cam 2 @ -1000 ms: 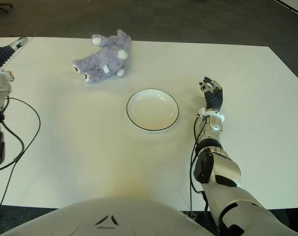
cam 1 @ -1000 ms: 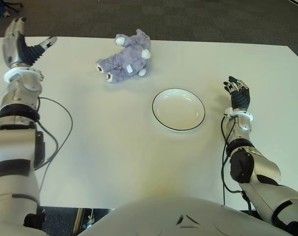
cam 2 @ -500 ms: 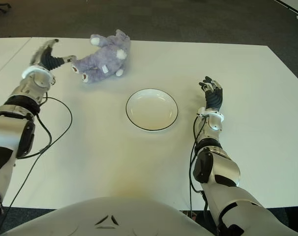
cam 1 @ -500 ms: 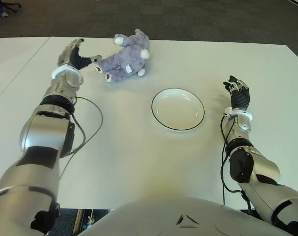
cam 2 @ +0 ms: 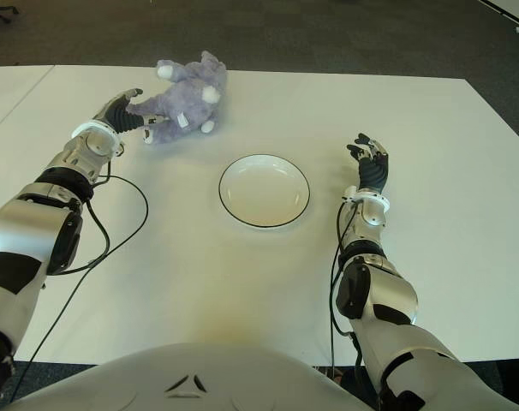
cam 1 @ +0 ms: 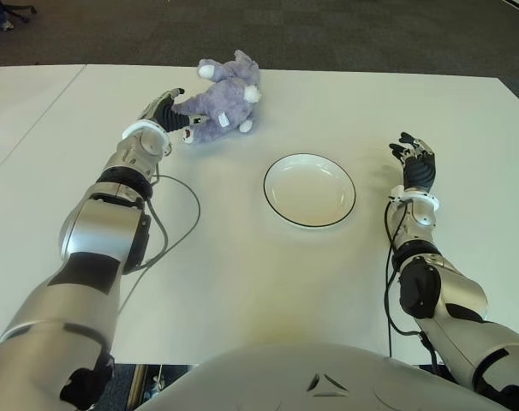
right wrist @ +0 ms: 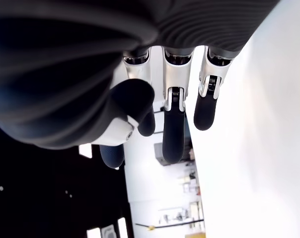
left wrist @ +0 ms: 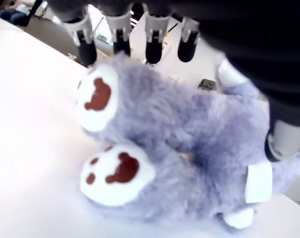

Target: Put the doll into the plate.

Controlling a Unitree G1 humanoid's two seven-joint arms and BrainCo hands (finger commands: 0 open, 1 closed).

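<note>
Reaching across the white table point(cam 1: 242, 282), the robot's left hand point(cam 1: 164, 111) meets the feet end of a purple plush doll point(cam 1: 221, 107) lying on its side at the far left, fingers point(left wrist: 121, 37) spread over it and not yet closed. An empty white plate with a dark rim point(cam 1: 309, 190) sits near the middle, well apart from the doll. To the plate's right, the right hand point(cam 1: 415, 163) shows loosely open fingers, holding nothing.

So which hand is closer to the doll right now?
Left. The left hand is at the doll, fingers spread over its feet end, not closed. The right hand shows far off, on the plate's right.
</note>
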